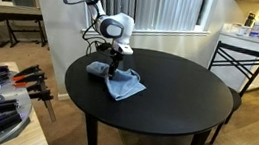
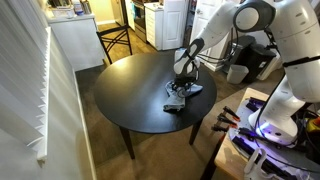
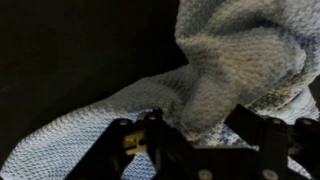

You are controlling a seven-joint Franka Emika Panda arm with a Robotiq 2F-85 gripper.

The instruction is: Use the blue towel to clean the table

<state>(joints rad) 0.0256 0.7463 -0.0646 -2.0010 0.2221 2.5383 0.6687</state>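
Note:
The blue towel [image 1: 125, 85] lies crumpled on the round black table [image 1: 176, 104], on the side nearest the arm. It also shows in an exterior view [image 2: 181, 96] and fills the wrist view [image 3: 230, 50]. My gripper [image 1: 118, 65] points down into the towel, also seen in an exterior view [image 2: 183, 83]. In the wrist view the fingers [image 3: 200, 128] sit on either side of a raised fold of towel. The table top [image 2: 135, 95] shows no visible dirt.
A black metal chair [image 1: 238, 59] stands at the table's far side, also seen in an exterior view [image 2: 116, 42]. A cart with tools [image 1: 26, 79] stands beside the table near the arm's base. White kitchen cabinets stand at the back.

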